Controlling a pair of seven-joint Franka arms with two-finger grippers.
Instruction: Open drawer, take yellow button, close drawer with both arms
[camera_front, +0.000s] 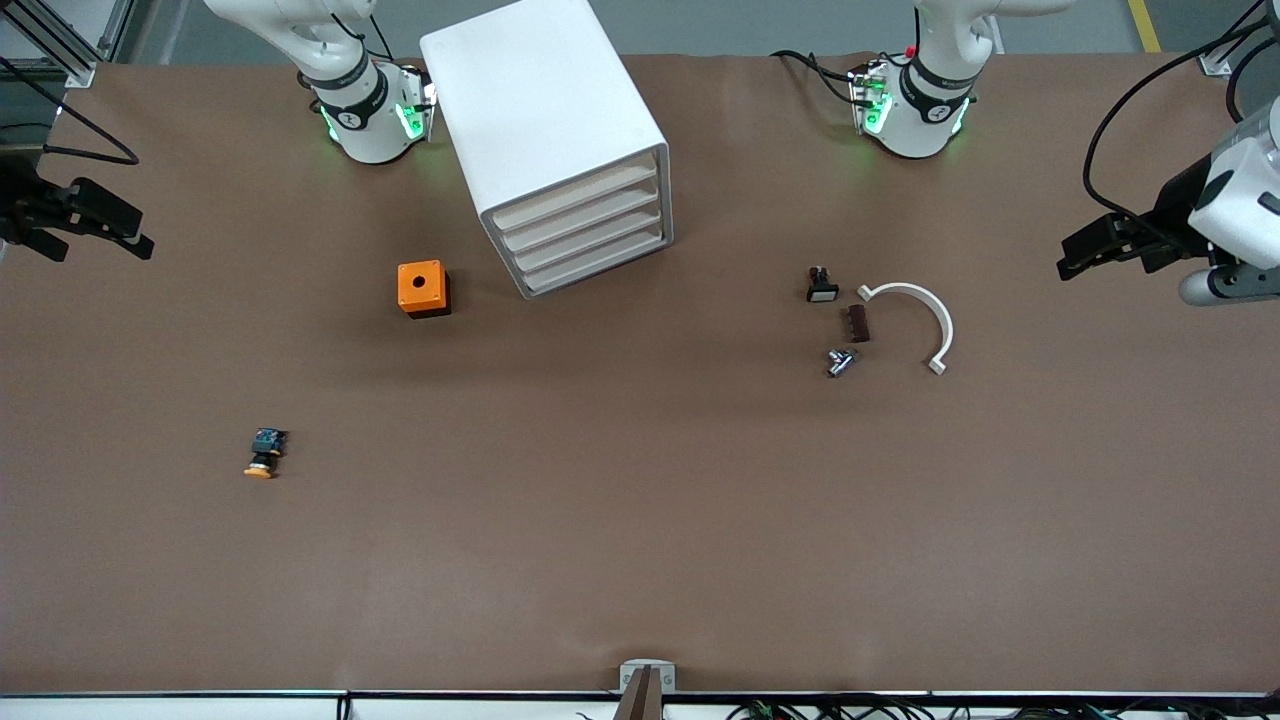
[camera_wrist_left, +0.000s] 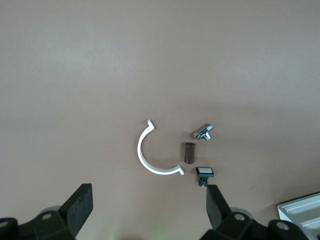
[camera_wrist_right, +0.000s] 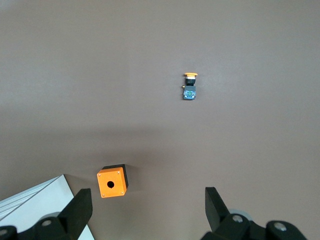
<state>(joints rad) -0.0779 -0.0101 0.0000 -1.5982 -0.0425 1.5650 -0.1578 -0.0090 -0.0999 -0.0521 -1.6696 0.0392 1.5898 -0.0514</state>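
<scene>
A: From the front we see the cabinet (camera_front: 560, 140) standing on the table (camera_front: 640, 560) between the two arm bases, its four drawers all pushed in; we cannot tell which one is the drawer of the task. The button (camera_front: 265, 452) lies out on the table toward the right arm's end, nearer the camera than the orange cube (camera_front: 423, 288).

B: And both grippers hang at the table's ends. The left gripper (camera_front: 1090, 250) and the right gripper (camera_front: 95, 225) show open here, with nothing between their fingers.

A: The left wrist view confirms that for one: the left gripper (camera_wrist_left: 147, 207) has its fingers (camera_wrist_left: 80, 205) wide apart, holding nothing. Below it we see the white clip (camera_wrist_left: 152, 152), the brown block (camera_wrist_left: 188, 152), the metal bolt (camera_wrist_left: 203, 132) and the black part (camera_wrist_left: 204, 174), close together but apart, plus a corner of the cabinet (camera_wrist_left: 302, 212).

B: The right wrist view shows the same of the right gripper (camera_wrist_right: 147, 207), spread and empty. Only there do we make out the button (camera_wrist_right: 189, 86) clearly: orange cap, black body, blue end, well apart from the cube (camera_wrist_right: 111, 182).
</scene>
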